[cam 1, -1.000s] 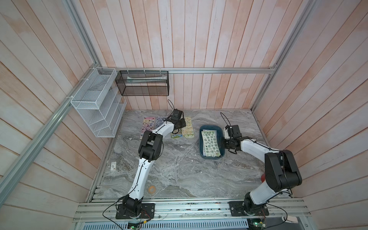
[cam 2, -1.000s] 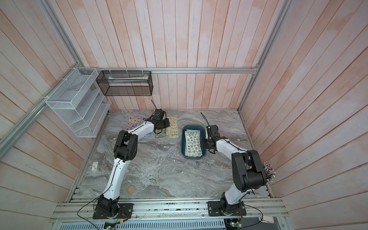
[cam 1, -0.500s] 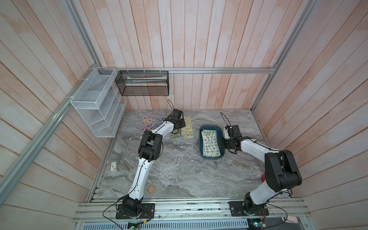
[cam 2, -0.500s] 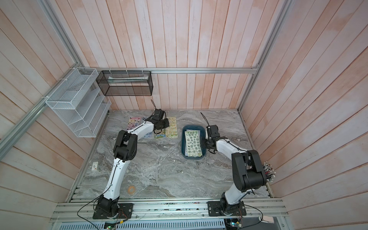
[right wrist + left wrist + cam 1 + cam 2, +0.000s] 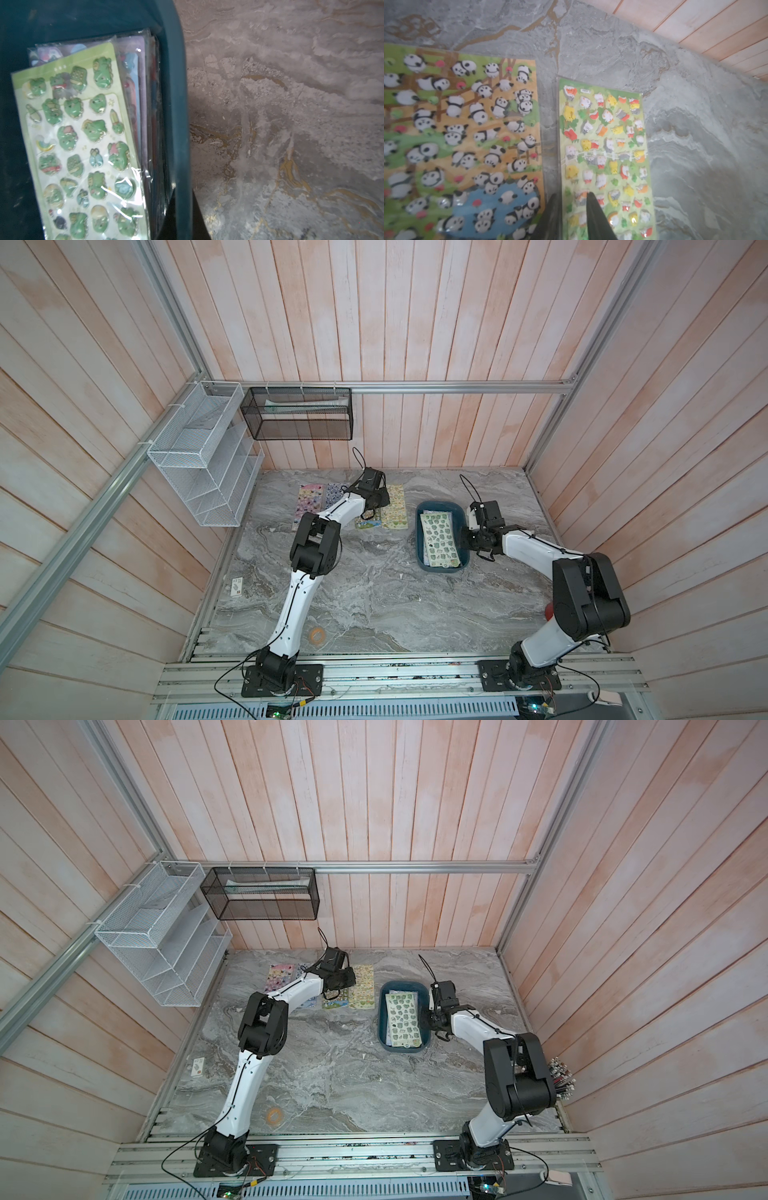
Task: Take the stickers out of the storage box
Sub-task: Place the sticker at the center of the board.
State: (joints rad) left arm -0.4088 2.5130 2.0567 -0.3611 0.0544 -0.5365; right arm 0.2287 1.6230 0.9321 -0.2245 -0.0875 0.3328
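- Nearest the arm bases: small orange ring (image 5: 318, 635) flat on the marble table (image 5: 374, 601); white card (image 5: 237, 587) by the table's left edge.
- Mid-table, to the right: storage box (image 5: 441, 571), with stickers (image 5: 440, 539) stacked inside and green frog sheet (image 5: 79, 135) on top.
- At the box's right wall: right gripper (image 5: 465, 538), clamped shut on the rim.
- Farther back, left of the box: several more sheets flat on the table side by side, among them panda sheet (image 5: 467, 124) and yellow-green animal sheet (image 5: 604, 145), close but apart.
- Astride that sheet's long edge: left gripper (image 5: 571, 194), jaws parted a little, not pinching it.
- On the back wall: black mesh basket (image 5: 299, 414); on the left wall: white wire rack (image 5: 199, 464).
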